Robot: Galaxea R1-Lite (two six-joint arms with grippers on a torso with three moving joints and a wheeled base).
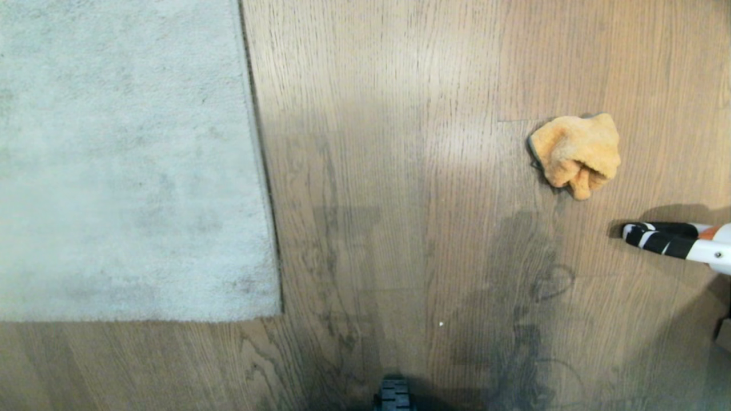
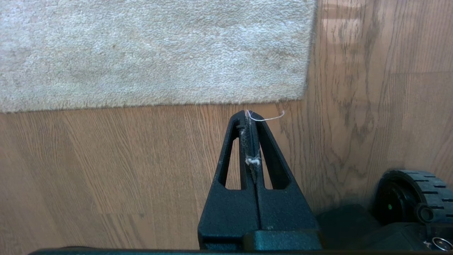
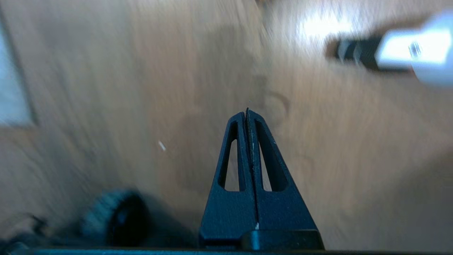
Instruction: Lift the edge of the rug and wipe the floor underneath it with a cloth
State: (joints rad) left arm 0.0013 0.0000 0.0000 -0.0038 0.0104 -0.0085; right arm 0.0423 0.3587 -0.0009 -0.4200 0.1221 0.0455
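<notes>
The rug edge (image 1: 260, 160) lies flat on the floor (image 1: 400, 171), running straight away from the robot and ending in a square corner (image 1: 280, 313) nearest the robot's base. The rug (image 1: 125, 160) itself is pale grey with a short pile and covers the left part of the floor in the head view; a thin dark shadow line follows its border. The cloth (image 1: 577, 153) sits crumpled in a small heap on the bare planks well to the right of the rug, orange-yellow face up, with a sliver of dark grey trim showing along its left side. Nothing touches it.

Near the cloth, closer to the robot and at the right border of the head view, a white tube with a black-and-white patterned end (image 1: 665, 238) reaches in over the floor and throws a shadow; what it belongs to cannot be told.

The left gripper (image 2: 250, 115) hangs over the planks just short of the rug's near border, close to the corner, its jaws pressed together and holding nothing but a few stray pale fibres. A ribbed black wheel (image 2: 414, 198) of the base is beside it. The right gripper (image 3: 246, 112) is likewise fully closed and empty, above bare floor, in a blurred view.
</notes>
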